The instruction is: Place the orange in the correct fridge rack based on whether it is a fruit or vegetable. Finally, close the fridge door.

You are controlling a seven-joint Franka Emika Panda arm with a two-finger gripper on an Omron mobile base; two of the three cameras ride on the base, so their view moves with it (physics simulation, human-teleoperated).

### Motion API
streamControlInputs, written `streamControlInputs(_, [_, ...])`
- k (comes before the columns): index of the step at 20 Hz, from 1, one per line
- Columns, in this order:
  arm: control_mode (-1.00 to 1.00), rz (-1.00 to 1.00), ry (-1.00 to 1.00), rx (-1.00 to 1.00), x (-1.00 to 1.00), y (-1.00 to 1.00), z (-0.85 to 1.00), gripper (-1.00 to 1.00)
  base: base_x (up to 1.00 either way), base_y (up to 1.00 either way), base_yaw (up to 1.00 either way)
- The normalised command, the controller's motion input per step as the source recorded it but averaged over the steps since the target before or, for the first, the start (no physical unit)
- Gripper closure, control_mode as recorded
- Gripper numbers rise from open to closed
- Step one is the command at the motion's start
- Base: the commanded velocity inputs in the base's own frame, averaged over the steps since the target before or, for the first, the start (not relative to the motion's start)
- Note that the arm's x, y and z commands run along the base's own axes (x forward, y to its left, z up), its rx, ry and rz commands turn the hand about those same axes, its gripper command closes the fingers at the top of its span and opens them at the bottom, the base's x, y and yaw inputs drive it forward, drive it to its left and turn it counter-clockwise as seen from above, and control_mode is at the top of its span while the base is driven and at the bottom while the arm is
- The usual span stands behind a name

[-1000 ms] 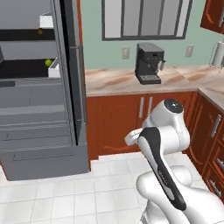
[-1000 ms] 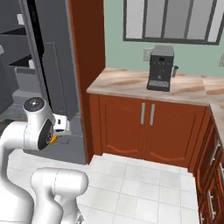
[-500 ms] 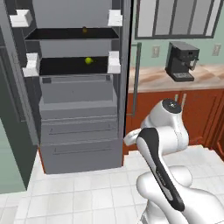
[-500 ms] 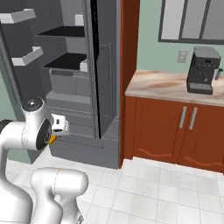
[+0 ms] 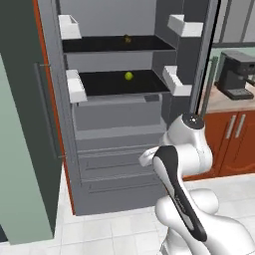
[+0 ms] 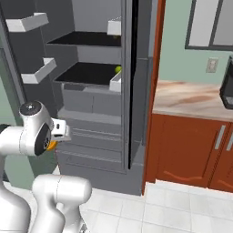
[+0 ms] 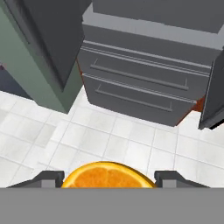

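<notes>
Kitchen fridge (image 5: 124, 149) open; orange (image 7: 107, 176) clamped between gripper (image 7: 107, 178) fingers, held low. Risk: wrong fridge rack (image 5: 122, 82) chosen, or fruit knocked loose on shelf edge.

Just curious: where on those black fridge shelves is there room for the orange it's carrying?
The lower rack is bare on both sides of the yellow-green fruit. The upper rack is bare left of a small dark item. The white door bins crowd the edges.
</notes>
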Motion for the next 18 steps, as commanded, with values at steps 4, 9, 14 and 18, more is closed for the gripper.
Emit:
streamControlInputs(4, [1.00,0.00,0.00,0.00,0.00,0.00,0.00,1.00,0.82,0.00,-0.17])
streamControlInputs(9, [1.00,0.00,0.00,0.00,0.00,0.00,0.00,1.00,0.68,0.41,-0.19])
streamControlInputs(14, [1.00,0.00,0.00,0.00,0.00,0.00,0.00,1.00,0.54,0.46,-0.16])
streamControlInputs(18, [1.00,0.00,0.00,0.00,0.00,0.00,0.00,1.00,0.58,0.25,-0.14])
